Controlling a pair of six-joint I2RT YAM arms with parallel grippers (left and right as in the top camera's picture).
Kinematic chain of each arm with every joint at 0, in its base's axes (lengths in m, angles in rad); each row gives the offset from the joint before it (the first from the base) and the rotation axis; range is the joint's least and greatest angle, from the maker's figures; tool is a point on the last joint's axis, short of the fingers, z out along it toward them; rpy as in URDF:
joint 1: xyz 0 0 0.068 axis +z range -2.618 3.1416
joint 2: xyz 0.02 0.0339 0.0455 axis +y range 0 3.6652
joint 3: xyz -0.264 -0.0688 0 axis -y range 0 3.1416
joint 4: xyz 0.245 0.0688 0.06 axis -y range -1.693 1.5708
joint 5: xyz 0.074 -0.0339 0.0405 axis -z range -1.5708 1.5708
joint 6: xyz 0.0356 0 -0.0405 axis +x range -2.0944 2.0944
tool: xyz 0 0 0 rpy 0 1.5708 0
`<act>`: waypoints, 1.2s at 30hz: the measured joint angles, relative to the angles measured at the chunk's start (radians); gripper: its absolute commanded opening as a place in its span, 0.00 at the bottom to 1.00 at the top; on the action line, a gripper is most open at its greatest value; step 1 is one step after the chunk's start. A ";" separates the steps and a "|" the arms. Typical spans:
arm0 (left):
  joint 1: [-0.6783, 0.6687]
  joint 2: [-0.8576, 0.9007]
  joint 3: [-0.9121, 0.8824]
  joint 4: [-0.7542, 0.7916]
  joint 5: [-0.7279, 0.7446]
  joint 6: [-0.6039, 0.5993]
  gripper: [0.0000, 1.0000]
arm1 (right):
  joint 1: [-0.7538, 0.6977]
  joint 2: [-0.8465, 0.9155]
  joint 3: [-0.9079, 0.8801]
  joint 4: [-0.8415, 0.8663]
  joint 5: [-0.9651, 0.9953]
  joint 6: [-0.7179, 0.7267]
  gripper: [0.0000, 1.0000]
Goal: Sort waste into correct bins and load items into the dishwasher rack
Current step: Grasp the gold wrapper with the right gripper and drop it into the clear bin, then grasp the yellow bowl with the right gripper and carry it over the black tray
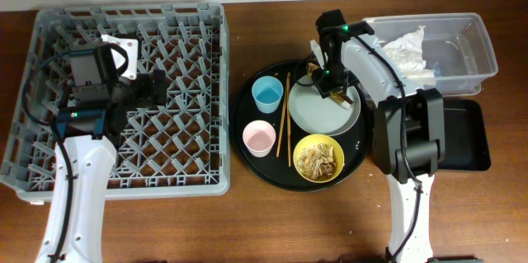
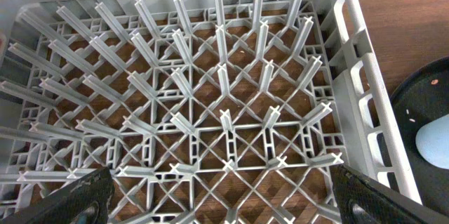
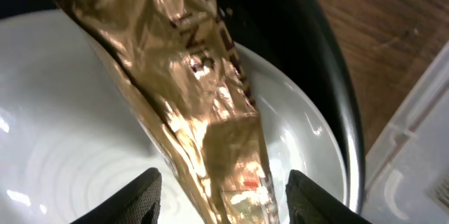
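The shiny brown-gold wrapper (image 3: 189, 90) lies on the grey plate (image 1: 318, 113) (image 3: 63, 154). My right gripper (image 3: 223, 199) (image 1: 328, 82) is open just above the plate, one finger each side of the wrapper. The crumpled white napkin (image 1: 408, 49) lies in the clear tub (image 1: 483, 40). The black tray bin (image 1: 466, 135) sits in front of the tub. The yellow bowl (image 1: 319, 157) holds flaky scraps. The blue cup (image 1: 267, 93), pink cup (image 1: 259, 138) and chopsticks (image 1: 285, 115) lie near the plate. My left gripper (image 2: 221, 199) (image 1: 161, 88) is open and empty over the dishwasher rack (image 1: 49, 176) (image 2: 358, 97).
The plate, bowl, cups and chopsticks all sit on a large round black tray (image 1: 247, 160). Its rim (image 3: 316, 62) shows beside the plate in the right wrist view. The right arm's base stands at the near table edge, in front of the black bin.
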 measured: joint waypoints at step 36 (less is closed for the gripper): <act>0.000 0.000 0.000 0.000 0.000 0.000 0.99 | -0.288 -0.217 0.499 -0.488 -0.283 0.413 0.82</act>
